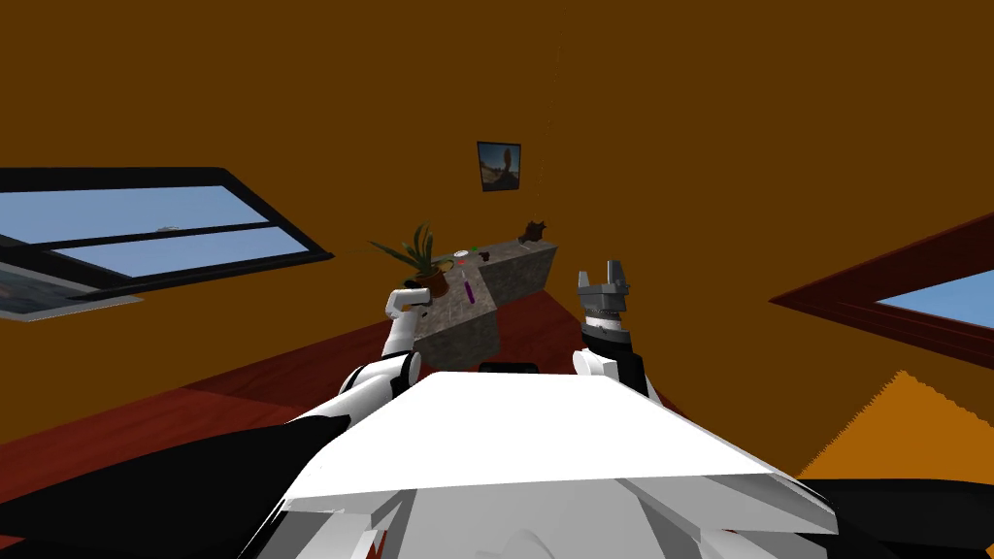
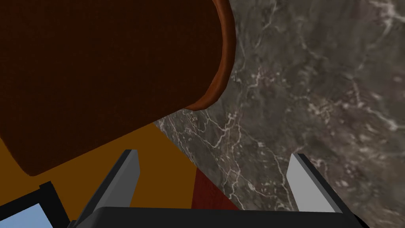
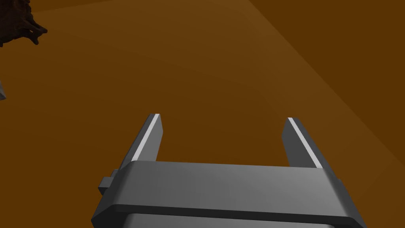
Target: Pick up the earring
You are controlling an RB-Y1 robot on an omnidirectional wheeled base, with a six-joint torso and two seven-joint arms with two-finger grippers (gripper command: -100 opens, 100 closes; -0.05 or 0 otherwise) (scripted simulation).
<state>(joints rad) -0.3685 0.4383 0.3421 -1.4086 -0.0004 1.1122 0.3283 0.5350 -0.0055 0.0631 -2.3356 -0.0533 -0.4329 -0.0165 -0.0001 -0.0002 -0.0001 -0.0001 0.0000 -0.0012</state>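
Over the veined grey worktop (image 2: 316,99), your left tool (image 2: 214,154) hangs released just beside the brown pot (image 2: 110,79), grasping nothing. Your right tool (image 3: 222,117) is raised off to the worktop's right, also released. Past the pot lie small bits (image 1: 466,257); you cannot tell which is the earring.

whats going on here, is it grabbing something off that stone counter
Nothing is held yet. The left gripper is open, hovering at the near end of the grey veined counter, right beside the brown plant pot. A few small items lie further along the top, too small to tell apart. The right gripper is open too, raised off to the counter's side.
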